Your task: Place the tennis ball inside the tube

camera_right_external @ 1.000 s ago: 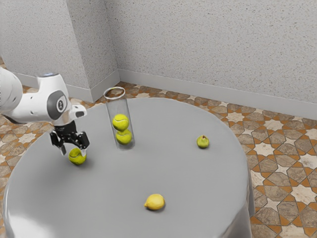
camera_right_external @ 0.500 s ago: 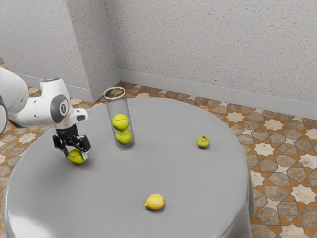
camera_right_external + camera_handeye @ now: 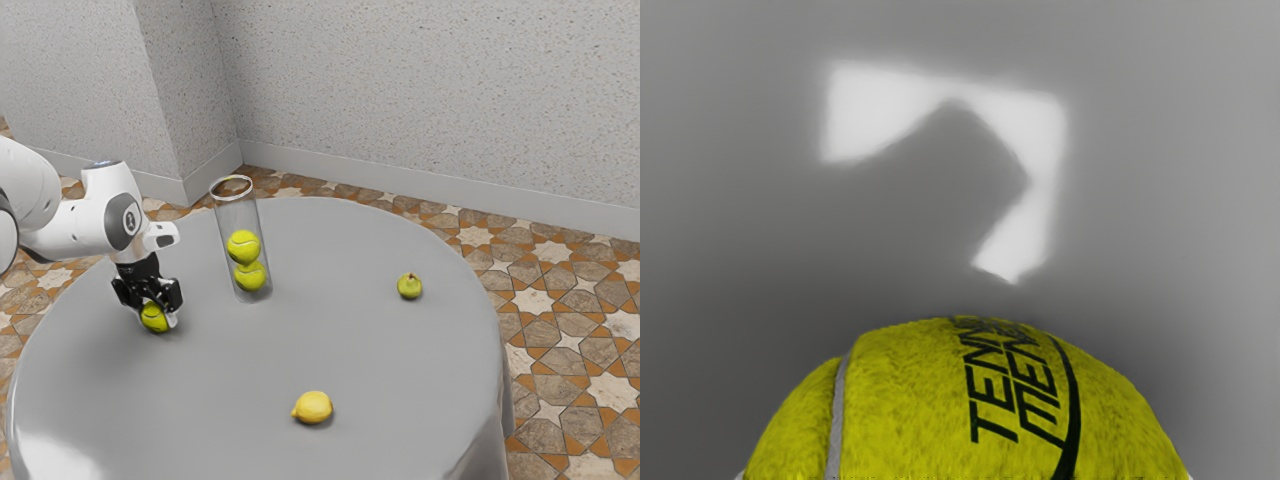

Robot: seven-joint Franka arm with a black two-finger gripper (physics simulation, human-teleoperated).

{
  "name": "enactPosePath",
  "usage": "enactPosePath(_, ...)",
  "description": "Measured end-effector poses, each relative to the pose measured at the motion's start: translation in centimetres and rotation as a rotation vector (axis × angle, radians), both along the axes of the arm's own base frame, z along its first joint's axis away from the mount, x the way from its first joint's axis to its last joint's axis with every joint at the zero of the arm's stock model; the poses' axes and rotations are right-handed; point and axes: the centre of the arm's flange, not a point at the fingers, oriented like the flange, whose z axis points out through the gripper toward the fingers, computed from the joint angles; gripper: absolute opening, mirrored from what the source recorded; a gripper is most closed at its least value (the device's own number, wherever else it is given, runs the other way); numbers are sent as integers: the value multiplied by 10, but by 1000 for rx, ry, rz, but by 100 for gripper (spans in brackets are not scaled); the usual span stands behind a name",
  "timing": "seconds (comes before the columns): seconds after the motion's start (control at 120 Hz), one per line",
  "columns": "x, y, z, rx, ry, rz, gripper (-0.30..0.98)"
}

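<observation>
My gripper [image 3: 156, 319] is low over the table at the exterior view's left, shut on a yellow-green tennis ball [image 3: 153, 323], one finger on each side. The ball is at the tabletop; whether it touches the cloth I cannot tell. In the wrist view the ball [image 3: 950, 410], with black lettering, sits at the lower edge, pale bits of the fingers against its two sides. The clear tube [image 3: 234, 215] stands upright, open at its top, apart from the hand toward the exterior view's right. Two tennis balls [image 3: 246, 258] are stacked inside it.
A yellow lemon [image 3: 313, 407] lies toward the table's near side. A small green fruit [image 3: 409, 286] lies toward the exterior view's right on the round grey table [image 3: 350, 340]. The tall tube is the nearest obstacle beside my hand.
My hand has come down a little and shifted slightly toward the exterior view's right, around the ball. The fingers have drawn closer together onto it. The tube and fruit have stayed put.
</observation>
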Motion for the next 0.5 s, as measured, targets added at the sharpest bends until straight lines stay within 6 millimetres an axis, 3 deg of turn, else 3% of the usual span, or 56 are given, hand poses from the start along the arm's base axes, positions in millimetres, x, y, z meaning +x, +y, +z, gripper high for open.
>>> enactPosePath(0.1, 1, -2, 3, 2, -6, -10, 42)
enactPosePath(0.2, 7, -13, 25, 9, -41, -37, 39)
enactPosePath(0.267, 11, -20, 64, 33, -96, -72, 37)
enactPosePath(0.392, 8, -31, 155, 83, -230, -121, 36)
enactPosePath(0.5, 9, -45, 219, 119, -333, -151, 36)
